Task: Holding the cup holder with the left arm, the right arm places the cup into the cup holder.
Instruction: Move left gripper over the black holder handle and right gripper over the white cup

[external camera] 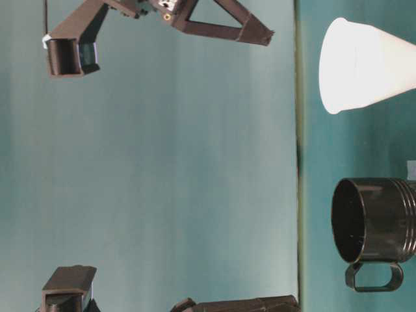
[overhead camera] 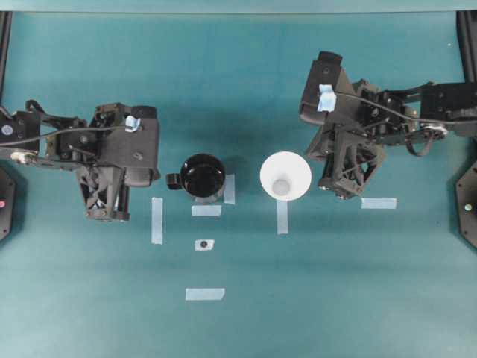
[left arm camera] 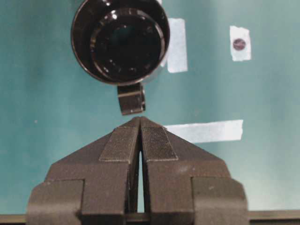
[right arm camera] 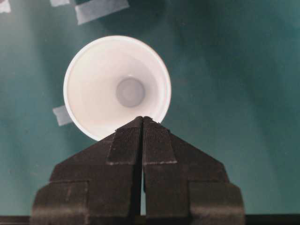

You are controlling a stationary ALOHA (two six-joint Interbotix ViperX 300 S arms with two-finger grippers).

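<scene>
Glossy black round cup holder (overhead camera: 203, 177) sits upright on teal bench (overhead camera: 335, 298); white conical paper cup (overhead camera: 285, 177) just right of it, untouched. My left hand (left arm camera: 140, 123) & right hand (right arm camera: 143, 122) both pressed together, empty. Risk: w/ fingers unopened I nudge the light cup, tipping it.

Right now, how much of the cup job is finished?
Nothing looks done yet. The cup stands alone on the table, beside the empty cup holder, not in it. In hand: nothing; the left gripper is shut just short of the holder's handle, and the right gripper is shut above the cup. Gripping the holder, lifting the cup and placing it are all left.
</scene>
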